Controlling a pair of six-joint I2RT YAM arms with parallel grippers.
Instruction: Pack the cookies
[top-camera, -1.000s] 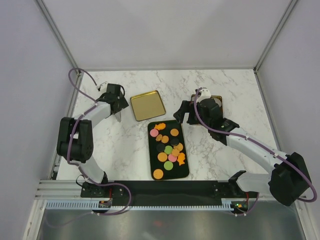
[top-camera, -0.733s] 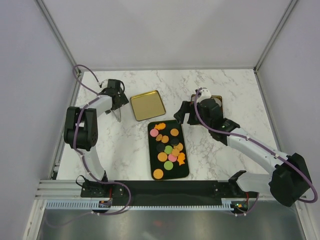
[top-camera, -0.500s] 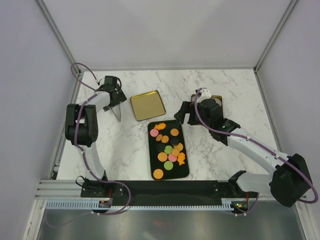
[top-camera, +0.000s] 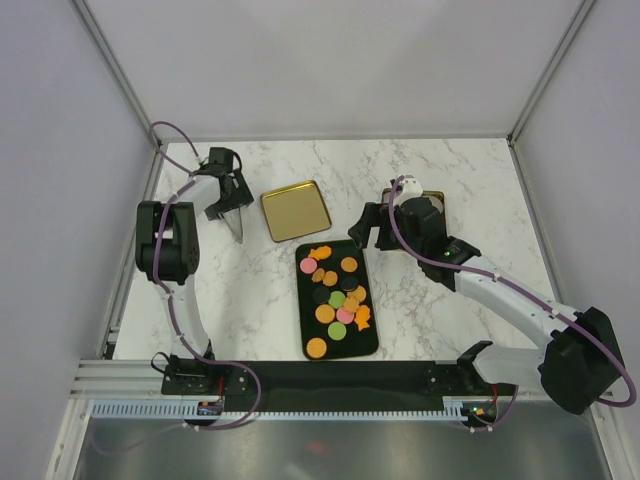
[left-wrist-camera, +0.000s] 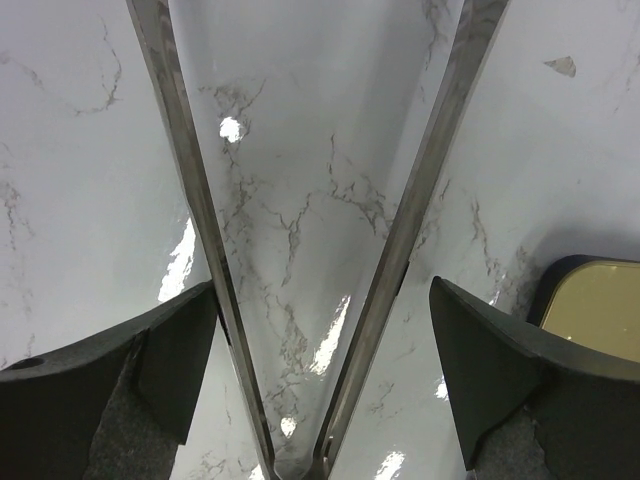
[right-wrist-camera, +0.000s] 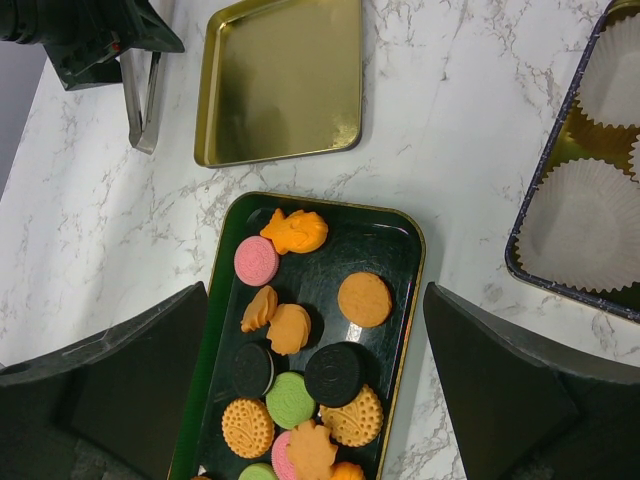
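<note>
1. Steel tongs (left-wrist-camera: 195, 220) straddled by left gripper (left-wrist-camera: 320, 295); not yet gripped. Risk: slipping out on lifting.
2. Right gripper (right-wrist-camera: 315, 295), jaws spread, empty, near cookies (right-wrist-camera: 333, 374) on black tray (right-wrist-camera: 395, 250). Risk: descending, scattering them.

Both arms look alike on my feed: the left arm (top-camera: 186, 320) and the right arm (top-camera: 510, 299) have smooth white link shells broken up by chunky black joint housings. A thin purple cable (top-camera: 170, 127) runs along the left one, and a second purple lead (top-camera: 390, 225) along the right. Each arm is bolted to a black base block (top-camera: 190, 376), with a tiny red-orange mark (top-camera: 208, 408) on the rail beneath. The left gripper (left-wrist-camera: 322, 288) has matte black, wedge-shaped fingers (left-wrist-camera: 110, 365) faced with rough grey pads (left-wrist-camera: 112, 450). The right gripper (right-wrist-camera: 315, 290) shows the same black wedges. A white rounded cap (top-camera: 409, 187) tops the right wrist.
</note>
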